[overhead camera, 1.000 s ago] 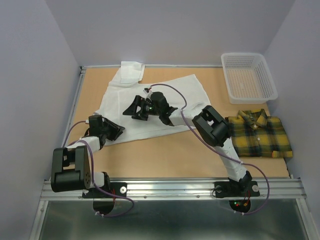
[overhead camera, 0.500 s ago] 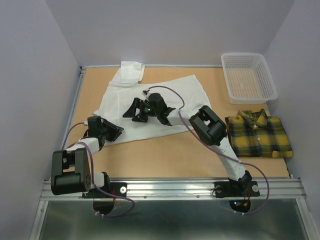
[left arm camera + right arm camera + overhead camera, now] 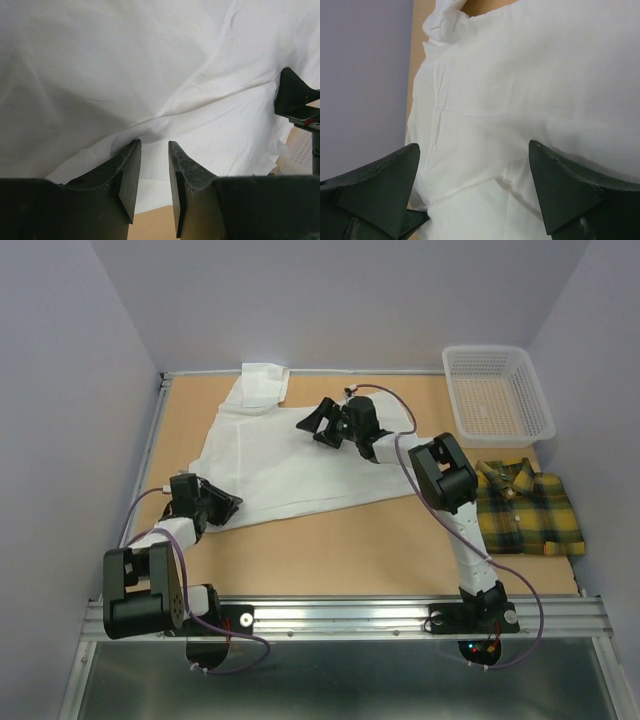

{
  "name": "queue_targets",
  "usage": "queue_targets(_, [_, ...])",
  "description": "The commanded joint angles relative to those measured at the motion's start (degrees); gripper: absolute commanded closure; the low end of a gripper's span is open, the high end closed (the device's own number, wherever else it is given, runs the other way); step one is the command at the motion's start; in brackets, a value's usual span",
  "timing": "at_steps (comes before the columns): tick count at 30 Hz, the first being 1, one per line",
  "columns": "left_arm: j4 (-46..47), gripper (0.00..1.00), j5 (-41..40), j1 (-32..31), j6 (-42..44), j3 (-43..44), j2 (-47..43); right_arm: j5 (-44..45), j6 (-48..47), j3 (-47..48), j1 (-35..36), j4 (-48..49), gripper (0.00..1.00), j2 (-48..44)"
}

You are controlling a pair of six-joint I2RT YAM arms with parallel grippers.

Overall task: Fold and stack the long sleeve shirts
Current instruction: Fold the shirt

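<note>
Brushed metal forms the rail (image 3: 350, 618) along the bottom of the top view, where both arm bases are bolted. Beyond it lies the tan, wood-grained table (image 3: 330, 550), smooth and matte.

At lower left, the left gripper (image 3: 222, 506) sits low at the near hem of the white shirt (image 3: 270, 465). In its wrist view the two dark, wedge-shaped fingers (image 3: 131, 170) stand a narrow gap apart. Cloth and a strip of table show between them, and nothing is visibly pinched.

The white shirt is thin, soft cloth, spread flat and creased across the left centre of the table. A bunched fold (image 3: 262, 380) lies at its far edge near the back wall.

At right centre, the plaid shirt (image 3: 530, 520) lies folded into a neat rectangle, yellow with dark checks, collar toward the back. It is close to the white one.

Higher in the frame, the right gripper (image 3: 310, 425) hangs over the far part of the white shirt. Its jaws are spread wide and hold nothing, as the right wrist view shows.

In the upper right corner stands a white plastic mesh basket (image 3: 545, 410), rectangular with flared walls, its perforated floor showing.
</note>
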Motion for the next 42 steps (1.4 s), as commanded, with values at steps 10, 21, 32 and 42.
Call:
queue_targets(10, [-20.6,0.38,-10.8,0.5,12.2,13.5,-13.3,11.5,-32.8,-6.8,-4.7,-22.7,0.0,-23.3])
queue_targets(21, [-26.5,0.18,-13.7,0.4,22.5,17.6,-16.0,19.4,-43.4,-19.5,-2.0,-37.3,0.17,-36.8])
queue_targets(32, [-24.1,0.22,-10.5,-4.4,18.4,16.4,-11.7,22.8,-42.3,-20.1,7.5,-38.2,0.39,-32.6])
queue_targets(42, [-22.3,0.3,-19.2,-17.9,10.8,18.4,-0.1,24.6,-41.5,-18.6,11.3,-38.6,0.39,-29.8])
